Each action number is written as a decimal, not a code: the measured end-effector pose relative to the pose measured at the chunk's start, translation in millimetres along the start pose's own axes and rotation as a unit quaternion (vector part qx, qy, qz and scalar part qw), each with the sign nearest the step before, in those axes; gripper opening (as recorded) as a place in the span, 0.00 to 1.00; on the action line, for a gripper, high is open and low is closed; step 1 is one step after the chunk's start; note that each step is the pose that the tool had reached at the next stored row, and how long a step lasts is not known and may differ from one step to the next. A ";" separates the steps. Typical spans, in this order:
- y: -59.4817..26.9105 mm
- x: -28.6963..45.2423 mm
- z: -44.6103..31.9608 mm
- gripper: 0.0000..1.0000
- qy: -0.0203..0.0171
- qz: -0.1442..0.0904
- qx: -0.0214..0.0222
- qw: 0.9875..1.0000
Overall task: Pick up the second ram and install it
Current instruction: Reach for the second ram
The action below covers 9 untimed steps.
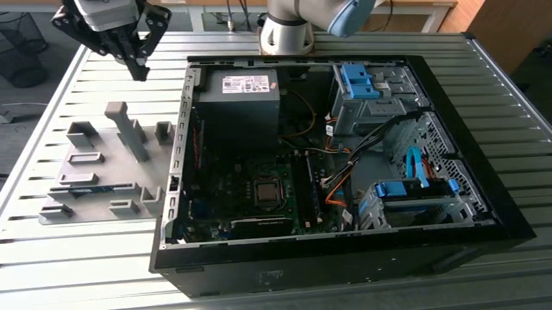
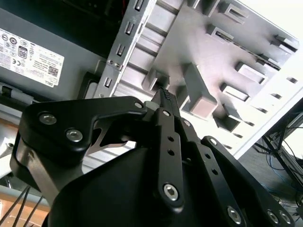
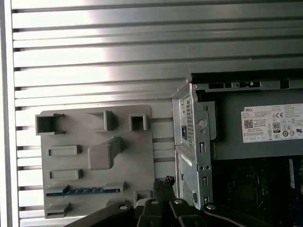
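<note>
The second ram (image 1: 97,189) is a thin blue-green stick lying on edge in a slot of the grey holder block (image 1: 103,139), at the exterior view's left beside the open computer case (image 1: 345,258). The first wrist view shows the second ram (image 3: 85,190) in the same slot of the holder block (image 3: 132,156). My gripper (image 1: 138,72) hangs high above the table, over the holder's edge by the case wall and well away from the stick. Its fingers are shut together on nothing. The gripper (image 2: 165,93) points down over the holder's edge by the case wall; its tips (image 3: 163,181) also show here.
The case lies open on a slatted metal table (image 1: 52,258). Inside are a grey power supply (image 1: 237,90), the motherboard with its processor socket (image 1: 267,192), memory slots (image 1: 306,184), loose cables and blue drive-bay clips (image 1: 358,81). The arm's base (image 1: 289,32) stands behind the case.
</note>
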<state>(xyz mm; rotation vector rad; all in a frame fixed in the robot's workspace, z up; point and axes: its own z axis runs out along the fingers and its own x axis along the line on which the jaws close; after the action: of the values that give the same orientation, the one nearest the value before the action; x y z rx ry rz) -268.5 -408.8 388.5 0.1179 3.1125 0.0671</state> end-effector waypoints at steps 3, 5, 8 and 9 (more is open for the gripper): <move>-0.7 9.6 -0.2 0.11 0.000 0.000 0.000 1.000; -1.7 15.5 -0.2 0.11 0.000 0.000 0.000 1.000; -4.6 24.3 -0.1 0.11 0.000 0.000 0.000 1.000; -5.9 27.2 -0.1 0.11 0.000 0.000 0.000 1.000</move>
<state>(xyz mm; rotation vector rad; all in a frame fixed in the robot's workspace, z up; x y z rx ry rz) -296.1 -412.6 387.6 0.1179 3.1125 0.0671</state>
